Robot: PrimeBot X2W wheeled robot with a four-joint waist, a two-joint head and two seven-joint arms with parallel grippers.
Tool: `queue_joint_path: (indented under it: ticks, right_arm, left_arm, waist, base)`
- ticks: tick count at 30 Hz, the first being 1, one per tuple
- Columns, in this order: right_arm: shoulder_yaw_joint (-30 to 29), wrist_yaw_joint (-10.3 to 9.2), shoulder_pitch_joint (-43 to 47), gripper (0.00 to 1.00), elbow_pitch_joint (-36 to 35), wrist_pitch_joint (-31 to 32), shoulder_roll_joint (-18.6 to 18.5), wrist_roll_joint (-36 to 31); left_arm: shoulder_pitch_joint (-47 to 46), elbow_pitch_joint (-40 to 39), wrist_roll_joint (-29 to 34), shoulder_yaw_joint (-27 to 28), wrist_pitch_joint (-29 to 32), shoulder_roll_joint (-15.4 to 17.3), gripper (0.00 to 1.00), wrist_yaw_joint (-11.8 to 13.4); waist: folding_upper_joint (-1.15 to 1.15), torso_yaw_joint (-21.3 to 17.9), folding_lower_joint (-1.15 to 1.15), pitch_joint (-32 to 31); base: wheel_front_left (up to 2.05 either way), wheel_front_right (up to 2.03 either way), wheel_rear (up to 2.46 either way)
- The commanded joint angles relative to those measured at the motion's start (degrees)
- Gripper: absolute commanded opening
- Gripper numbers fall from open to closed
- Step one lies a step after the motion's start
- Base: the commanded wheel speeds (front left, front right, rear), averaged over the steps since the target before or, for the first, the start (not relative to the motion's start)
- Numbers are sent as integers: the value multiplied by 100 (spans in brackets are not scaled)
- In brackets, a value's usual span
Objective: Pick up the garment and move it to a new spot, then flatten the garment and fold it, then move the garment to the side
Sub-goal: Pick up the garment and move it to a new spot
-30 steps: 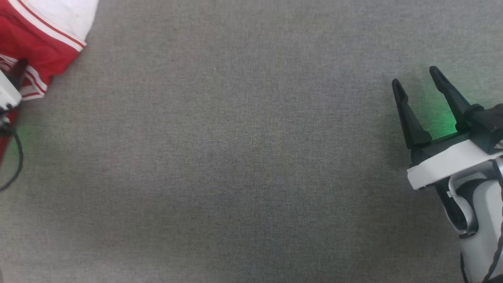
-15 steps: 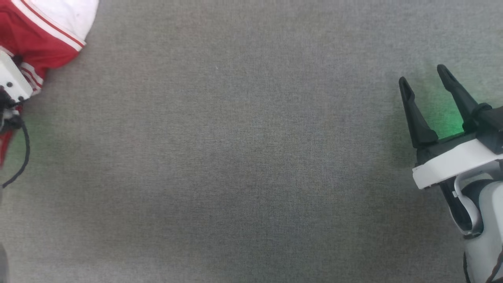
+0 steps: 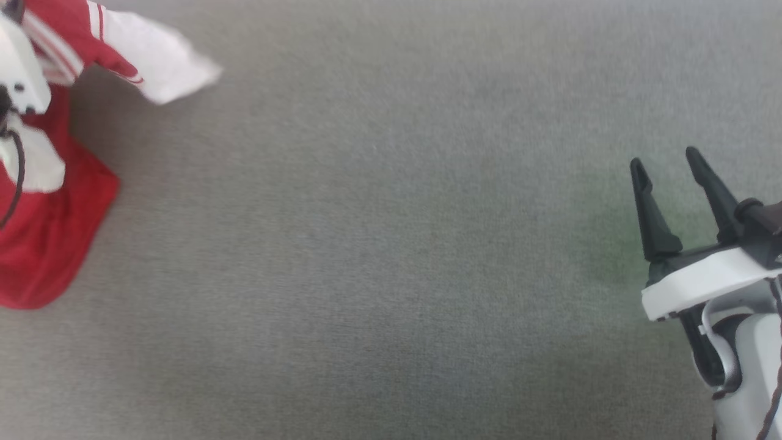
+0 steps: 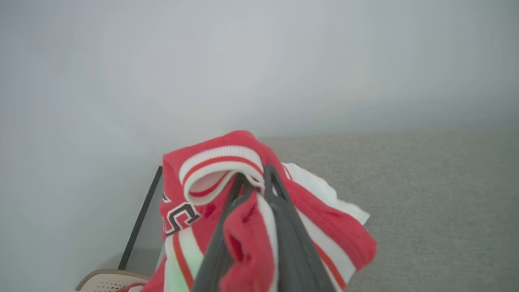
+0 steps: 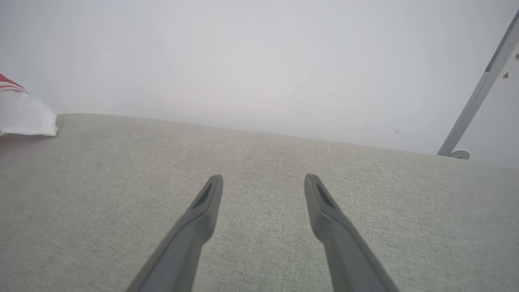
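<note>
The garment (image 3: 55, 226), a red jersey with white panels and striped trim, hangs bunched at the far left of the head view, partly behind my left arm's white wrist. In the left wrist view my left gripper (image 4: 254, 175) is shut on the garment (image 4: 211, 162), its striped trim draped over the fingertips and black lettering showing on a fold. A white corner of the garment (image 5: 24, 115) shows at the left edge of the right wrist view. My right gripper (image 3: 666, 162) stands open above the grey surface at the right, its fingers (image 5: 202, 202) holding nothing.
The grey fabric table (image 3: 379, 244) spreads across the whole head view. A pale perforated basket rim (image 4: 109, 280) and a dark table edge sit low left in the left wrist view. A slanted grey post (image 5: 478, 93) stands at the right of the right wrist view.
My left gripper shut on the garment and lifted it, so red cloth now hangs lower and a white flap swings out rightward. The right gripper sits slightly lower in the head view.
</note>
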Motion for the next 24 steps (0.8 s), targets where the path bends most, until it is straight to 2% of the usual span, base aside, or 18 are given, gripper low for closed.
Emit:
queue_joint_path:
  ticks: [1, 9, 17, 24]
  right_arm:
    - [-4, 0, 68, 100, 28, -52, 37, 31]
    - [5, 0, 196, 100, 165, -158, 191, 57]
    - [-82, 0, 183, 100, 267, -290, 286, 72]
    - [-256, 0, 171, 100, 318, -382, 312, 58]
  left_arm:
    - [-78, -196, 36, -64, 49, 37, 0, -13]
    - [206, -1974, -118, -295, 878, 359, 0, 13]
    - [858, -4272, -276, -259, 2055, 631, 0, 488]
    - [1195, -5931, -375, -332, 2897, 728, 0, 831]
  waist:
    - [0, 134, 0, -298]
    - [0, 161, 0, -778]
    - [0, -140, 0, -1012]
    - [0, -678, 0, -1109]
  base:
    - [0, 0, 0]
    - [0, 0, 0]
    - [0, 0, 0]
    - [0, 0, 0]
